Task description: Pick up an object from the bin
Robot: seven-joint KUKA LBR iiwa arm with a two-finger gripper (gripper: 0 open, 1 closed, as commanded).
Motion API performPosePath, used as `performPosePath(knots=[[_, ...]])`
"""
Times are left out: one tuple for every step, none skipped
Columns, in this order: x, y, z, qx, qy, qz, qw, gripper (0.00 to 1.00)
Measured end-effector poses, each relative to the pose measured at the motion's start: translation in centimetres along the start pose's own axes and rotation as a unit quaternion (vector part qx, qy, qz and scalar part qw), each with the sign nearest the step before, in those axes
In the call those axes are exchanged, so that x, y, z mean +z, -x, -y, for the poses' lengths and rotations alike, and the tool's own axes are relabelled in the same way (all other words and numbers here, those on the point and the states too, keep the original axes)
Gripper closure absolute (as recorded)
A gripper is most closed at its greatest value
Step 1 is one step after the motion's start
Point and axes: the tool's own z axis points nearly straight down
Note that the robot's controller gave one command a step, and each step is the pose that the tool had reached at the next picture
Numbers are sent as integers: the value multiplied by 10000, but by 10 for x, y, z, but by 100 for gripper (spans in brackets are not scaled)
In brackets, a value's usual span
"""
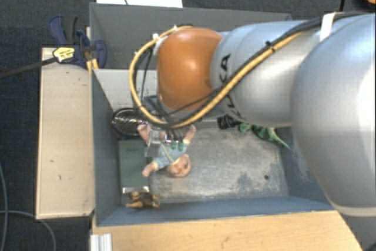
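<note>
camera view: saw robot gripper [161, 139] low over small pink-skinned plastic doll in pale blue [171, 163], left part of grey metal bin [205, 208], likely lined up to grasp its torso; couldn't tell whether grip was open or closed.

Matt grey metal bin [235, 176], floor scuffed; glossy orange wrist cover [185, 64]; smooth plastic-looking doll [176, 166]; shiny dark oval thing [124, 120].
</note>
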Motion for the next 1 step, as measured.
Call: performPosePath(knots=[[57,3,-12,-328,-6,-9,9995,100]])
